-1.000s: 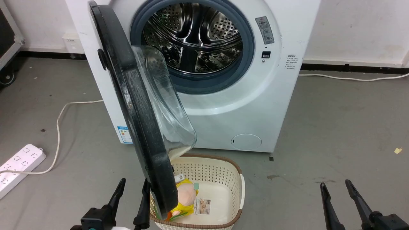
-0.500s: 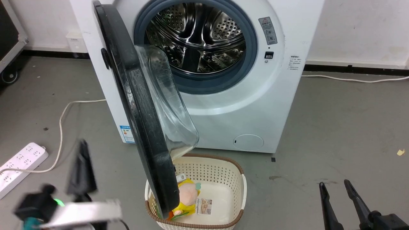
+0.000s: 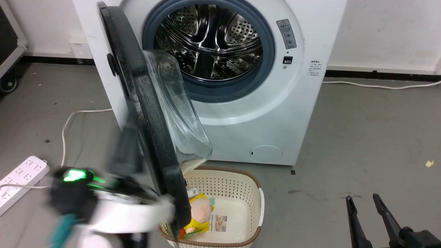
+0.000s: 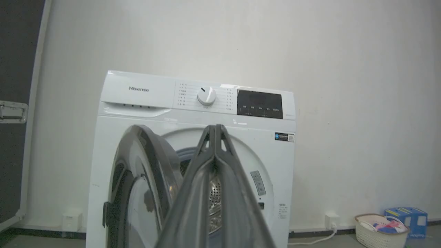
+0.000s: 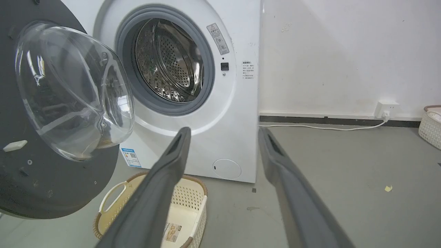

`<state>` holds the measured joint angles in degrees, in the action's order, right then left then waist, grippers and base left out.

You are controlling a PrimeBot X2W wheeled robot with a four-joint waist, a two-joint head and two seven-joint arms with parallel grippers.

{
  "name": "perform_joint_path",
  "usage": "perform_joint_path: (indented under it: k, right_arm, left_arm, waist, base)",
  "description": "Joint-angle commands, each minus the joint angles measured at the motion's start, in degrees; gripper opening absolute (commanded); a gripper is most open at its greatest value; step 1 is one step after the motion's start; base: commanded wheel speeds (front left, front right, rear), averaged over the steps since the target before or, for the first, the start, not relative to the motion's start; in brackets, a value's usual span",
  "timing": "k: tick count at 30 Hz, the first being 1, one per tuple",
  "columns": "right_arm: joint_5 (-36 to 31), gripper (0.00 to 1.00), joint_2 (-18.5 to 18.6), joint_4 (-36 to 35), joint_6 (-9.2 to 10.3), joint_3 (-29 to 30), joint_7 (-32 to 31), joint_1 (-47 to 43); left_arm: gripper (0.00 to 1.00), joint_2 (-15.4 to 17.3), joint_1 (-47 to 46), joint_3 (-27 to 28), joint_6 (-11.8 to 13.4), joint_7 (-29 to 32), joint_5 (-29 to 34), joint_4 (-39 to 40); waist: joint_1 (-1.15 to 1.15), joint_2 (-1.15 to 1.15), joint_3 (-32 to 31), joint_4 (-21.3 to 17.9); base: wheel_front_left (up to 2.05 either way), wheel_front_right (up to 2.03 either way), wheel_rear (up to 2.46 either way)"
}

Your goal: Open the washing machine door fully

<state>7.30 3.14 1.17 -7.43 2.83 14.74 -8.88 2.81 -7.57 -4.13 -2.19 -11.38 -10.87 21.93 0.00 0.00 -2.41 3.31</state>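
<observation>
The washing machine door (image 3: 151,131) stands swung out from the white Hisense washer (image 3: 275,110), nearly edge-on in the head view, with its glass bowl (image 3: 179,113) facing the steel drum (image 3: 210,38). The left claw (image 4: 215,131) is clenched on nothing. It is blurred in the head view, just beside the door's outer face, and I cannot tell whether they touch. To that claw's right, under the door's lower edge, a cream laundry basket (image 3: 241,174) holds a plush toy (image 3: 200,212). The right claw (image 3: 361,198) is released, well apart from the door, over the grey floor (image 3: 361,137).
</observation>
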Motion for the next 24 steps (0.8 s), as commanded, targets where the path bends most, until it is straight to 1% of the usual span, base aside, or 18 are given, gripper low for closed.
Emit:
perform_joint_path:
  k: [1, 3, 6, 8, 11, 12, 13, 14, 15, 16, 17, 24]
  right_arm:
    - [0.8, 1.00, -0.3, 0.2, -0.06, 0.1, 0.3, 0.8]
    - [1.2, 1.00, -0.3, 0.3, -0.06, 0.1, 0.3, 0.9]
    - [1.5, 1.00, -0.3, 0.4, -0.06, 0.0, 0.3, 1.0]
    - [1.6, 1.00, -0.3, 0.5, -0.06, -0.1, 0.3, 1.0]
    - [1.5, 1.00, -0.3, 0.6, -0.06, -0.1, 0.3, 1.2]
    - [1.5, 1.00, -0.3, 0.6, -0.06, -0.1, 0.3, 1.3]
    - [1.5, 1.00, -0.3, 0.6, -0.06, -0.1, 0.3, 1.3]
    - [1.5, 1.00, -0.3, 0.7, -0.06, -0.1, 0.3, 1.3]
    - [1.5, 1.00, -0.3, 0.7, -0.06, -0.1, 0.3, 1.3]
    - [1.5, 1.00, -0.3, 0.7, -0.06, -0.2, 0.3, 1.3]
    - [1.5, 1.00, -0.3, 0.7, -0.06, -0.2, 0.3, 1.3]
    - [1.8, 1.00, -0.3, 1.2, -0.06, -1.2, 0.3, 1.1]
  left_arm:
    - [0.00, 0.1, 2.1, -3.6, -0.7, 4.4, -0.4, -1.6]
    - [0.00, 0.1, 3.5, -7.1, -1.3, 7.9, -0.9, -3.1]
    - [0.00, 0.1, 5.7, -11.3, -2.3, 11.4, -1.3, -6.9]
    - [0.00, 0.1, 7.1, -13.4, -2.6, 12.8, -1.8, -9.8]
    - [0.00, 0.1, 8.2, -15.3, -2.5, 13.2, -3.1, -14.4]
    - [0.00, 0.1, 8.4, -15.6, -2.5, 13.1, -3.4, -16.0]
    - [0.00, 0.1, 8.4, -15.6, -2.5, 13.1, -3.4, -16.0]
    - [0.00, 0.1, 8.3, -15.6, -2.0, 12.7, -3.6, -19.2]
    - [0.00, 0.1, 8.3, -15.6, -2.0, 12.7, -3.6, -19.2]
    - [0.00, 0.1, 8.0, -15.0, -1.4, 11.9, -3.7, -22.3]
    - [0.00, 0.1, 8.0, -15.0, -1.4, 11.9, -3.7, -22.3]
    - [0.00, 1.3, 6.4, -12.4, 0.7, 7.9, -2.9, -29.3]
  waist:
    - [0.00, 0.00, 0.2, -0.3]
    - [0.00, 0.00, 0.3, -0.4]
    - [0.00, 0.00, 0.5, -0.5]
    - [0.00, 0.00, 0.6, -0.6]
    - [0.00, 0.00, 0.9, -0.6]
    - [0.00, 0.00, 0.9, -0.6]
    - [0.00, 0.00, 0.9, -0.6]
    - [0.00, 0.00, 1.1, -0.7]
    - [0.00, 0.00, 1.1, -0.7]
    - [0.00, 0.00, 1.2, -0.7]
    - [0.00, 0.00, 1.2, -0.7]
    - [0.00, 0.00, 1.6, 0.3]
  base:
    - [0.00, 0.00, 0.00]
    - [0.00, 0.00, 0.00]
    - [0.00, 0.00, 0.00]
    - [0.00, 0.00, 0.00]
    - [0.00, 0.00, 0.00]
    - [0.00, 0.00, 0.00]
    - [0.00, 0.00, 0.00]
    - [0.00, 0.00, 0.00]
    - [0.00, 0.00, 0.00]
    - [0.00, 0.00, 0.00]
    - [0.00, 0.00, 0.00]
    - [0.00, 0.00, 0.00]
